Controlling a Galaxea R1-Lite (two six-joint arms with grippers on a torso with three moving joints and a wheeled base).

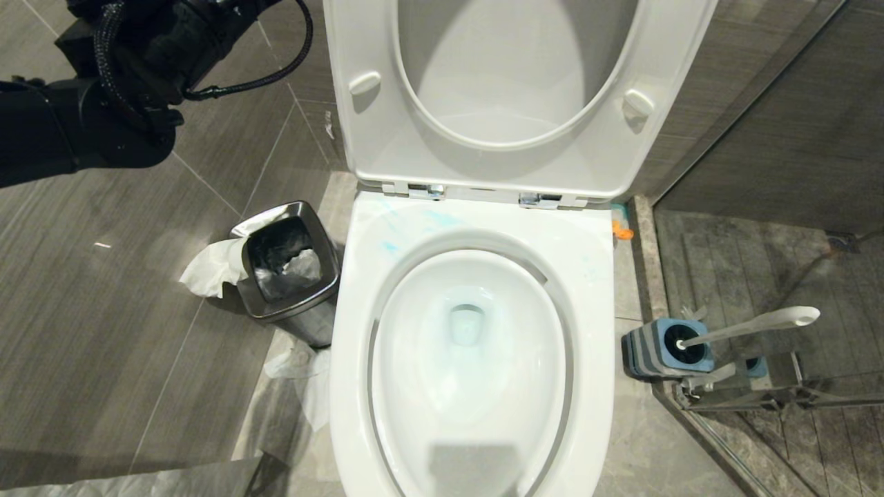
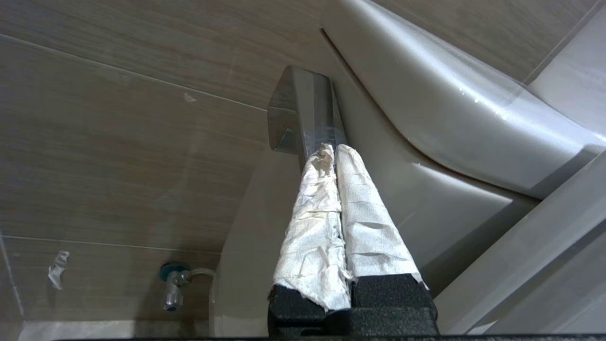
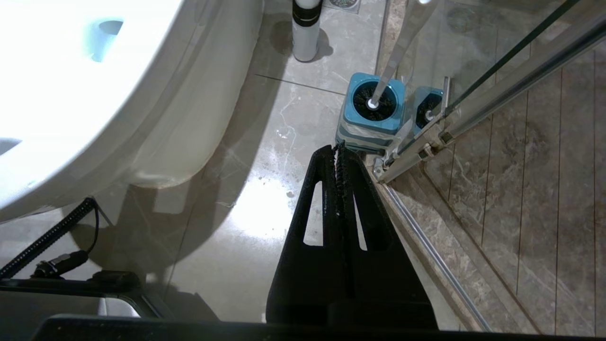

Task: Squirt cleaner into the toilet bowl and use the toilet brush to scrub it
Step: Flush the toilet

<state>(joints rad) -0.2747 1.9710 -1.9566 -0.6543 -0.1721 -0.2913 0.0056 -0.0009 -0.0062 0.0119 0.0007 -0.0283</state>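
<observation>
The toilet bowl [image 1: 476, 228] stands open with seat and lid raised, blue streaks on its back rim and pale blue water inside. The toilet brush [image 1: 753, 324] sits head-down in its blue-and-grey holder [image 1: 652, 348] on the floor to the bowl's right. The cleaner [image 3: 305, 28], a white bottle with a dark band, stands on the floor behind the holder beside the bowl. My left arm [image 1: 103, 103] is raised at the far left; its paper-wrapped left gripper [image 2: 333, 148] is shut on nothing, pointing at the flush lever on the side of the toilet tank. My right gripper [image 3: 337, 148] is shut and empty, just short of the holder [image 3: 374, 111].
A small square steel bin [image 1: 290, 276] with crumpled paper stands against the bowl's left side, with tissue [image 1: 207, 269] beside it and more paper on the floor in front. A glass shower partition with a metal rail [image 1: 746, 397] runs along the right. A water valve [image 2: 173, 284] sits on the wall.
</observation>
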